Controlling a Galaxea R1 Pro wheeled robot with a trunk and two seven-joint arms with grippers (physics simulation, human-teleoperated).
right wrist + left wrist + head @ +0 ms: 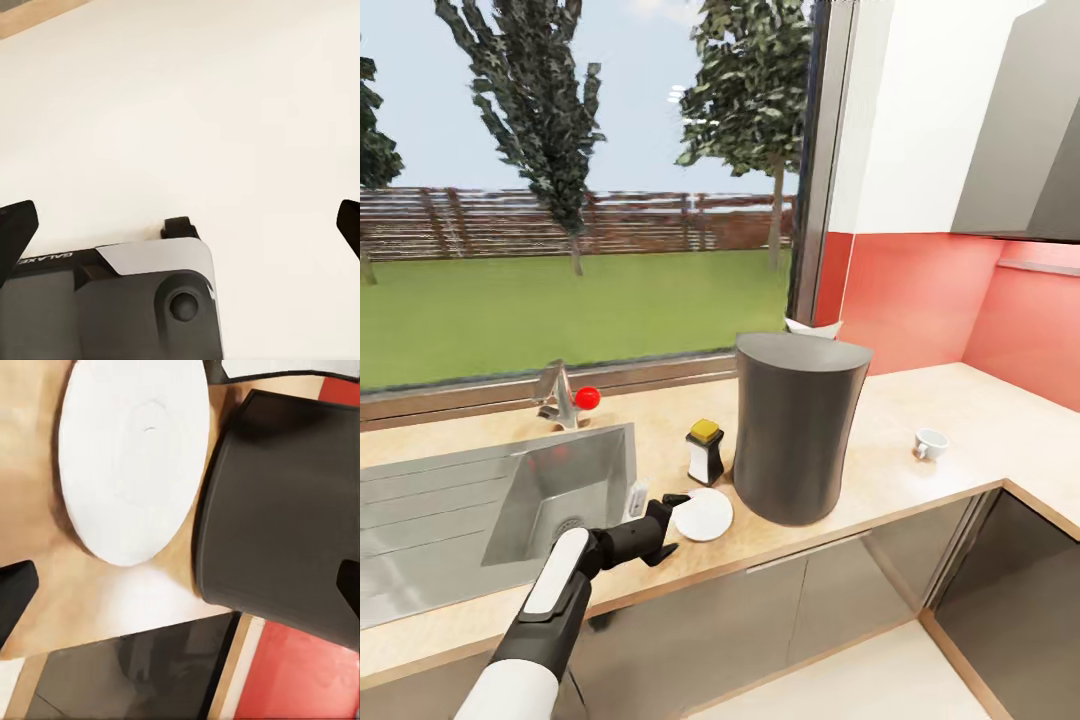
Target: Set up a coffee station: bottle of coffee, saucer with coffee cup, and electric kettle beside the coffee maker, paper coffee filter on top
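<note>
The dark-grey coffee maker stands on the kitchen countertop. A white paper coffee filter peeks over its back rim; I cannot tell whether it rests on top. Left of it are the yellow-capped bottle of coffee and, nearer the front edge, the white saucer. The coffee cup sits alone to the right. My left gripper is open at the saucer's left edge, holding nothing. My right gripper is open over pale floor. The electric kettle is out of view.
A grey sink with a tap and red knob lies left of the saucer. A thin grey shelf slab runs under the wall cabinets. The counter turns a corner at right. The robot's base sits below the right gripper.
</note>
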